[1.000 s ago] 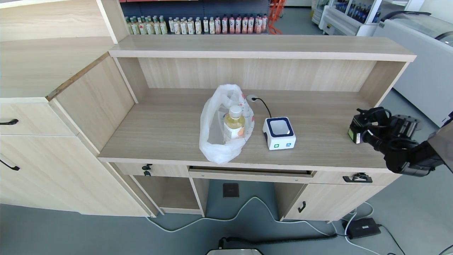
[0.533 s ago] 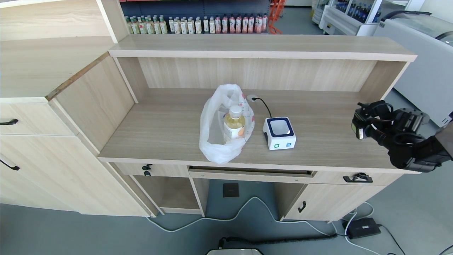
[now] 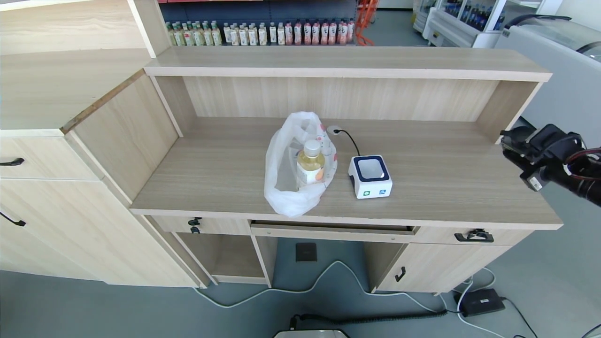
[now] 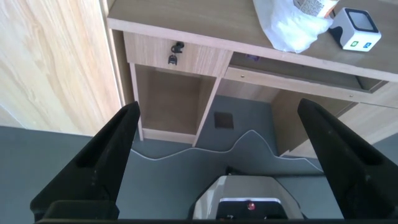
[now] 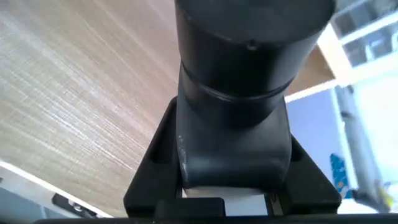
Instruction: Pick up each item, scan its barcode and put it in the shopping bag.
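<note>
The shopping bag [image 3: 287, 185] sits mid-desk with its mouth slumped open toward the front edge of the desk [image 3: 436, 206]. 1 bottle [image 3: 311, 163] stands upright inside it, so that item looks bagged. The scanner [image 3: 370, 176] stands just beside the bag on the robot's right, and its cable [image 3: 350, 140] runs back to a port in the desk.

The left gripper [image 4: 219, 104] is held high in front of the desk with its jaws spread wide and nothing between them. The right gripper [image 3: 519, 148] is off the desk's right end, near the upright side panel [image 3: 512, 105]. It is clenched on a black item.

Risks, as I judge them:
- The right arm is close to the side panel, so a swing inward toward the scanner could clip it.
- The bag is limp film. An item pushed in at a low angle could drag the rim shut or topple the bottle.
- Bag and scanner nearly touch, so a sweep past the scanner could snag the bag or tug the cable.
</note>
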### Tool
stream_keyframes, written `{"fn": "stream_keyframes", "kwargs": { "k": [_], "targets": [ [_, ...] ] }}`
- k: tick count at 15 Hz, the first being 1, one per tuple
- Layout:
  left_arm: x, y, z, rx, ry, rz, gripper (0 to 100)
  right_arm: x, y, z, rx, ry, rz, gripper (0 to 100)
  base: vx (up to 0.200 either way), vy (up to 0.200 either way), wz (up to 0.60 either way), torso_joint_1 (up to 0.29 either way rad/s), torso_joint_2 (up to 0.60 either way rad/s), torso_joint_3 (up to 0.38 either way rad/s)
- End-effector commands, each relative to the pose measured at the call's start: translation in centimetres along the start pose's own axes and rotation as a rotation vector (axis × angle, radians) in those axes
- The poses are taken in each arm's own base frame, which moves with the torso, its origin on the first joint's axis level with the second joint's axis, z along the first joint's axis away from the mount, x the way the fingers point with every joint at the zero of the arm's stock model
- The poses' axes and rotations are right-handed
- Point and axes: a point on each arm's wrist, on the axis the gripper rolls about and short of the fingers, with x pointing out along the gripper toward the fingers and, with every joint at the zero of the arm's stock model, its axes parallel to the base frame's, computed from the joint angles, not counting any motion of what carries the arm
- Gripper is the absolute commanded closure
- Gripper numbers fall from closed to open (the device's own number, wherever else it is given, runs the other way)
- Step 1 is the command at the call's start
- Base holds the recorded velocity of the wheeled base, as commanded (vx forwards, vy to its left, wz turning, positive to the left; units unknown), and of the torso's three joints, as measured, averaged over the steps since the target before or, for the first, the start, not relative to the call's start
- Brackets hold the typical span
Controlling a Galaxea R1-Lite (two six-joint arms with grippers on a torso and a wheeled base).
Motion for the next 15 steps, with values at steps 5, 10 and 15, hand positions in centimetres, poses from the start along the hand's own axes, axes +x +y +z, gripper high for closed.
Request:
{"fn": "stream_keyframes", "kwargs": {
  "k": [5, 10, 15],
  "targets": [
    [0.0, 0.0, 0.0, 0.000, -0.001, 0.000, 0, -6.1, 4.5, 12.4, -0.754, -0.536, -0.002, 100, 0.000, 0.000, 0.00, 0.000, 0.00, 0.000],
    [0.0, 0.0, 0.0, 0.000, -0.001, 0.000, 0, -9.0, 8.0, 19.8, -1.091, -0.986, -0.280, 100, 0.000, 0.000, 0.00, 0.000, 0.00, 0.000],
    [0.0, 0.0, 0.0, 0.000, -0.001, 0.000, 0, -10.1, 8.6, 20.5, -1.203, -1.277, -0.454, 100, 0.000, 0.000, 0.00, 0.000, 0.00, 0.000]
  ]
}}
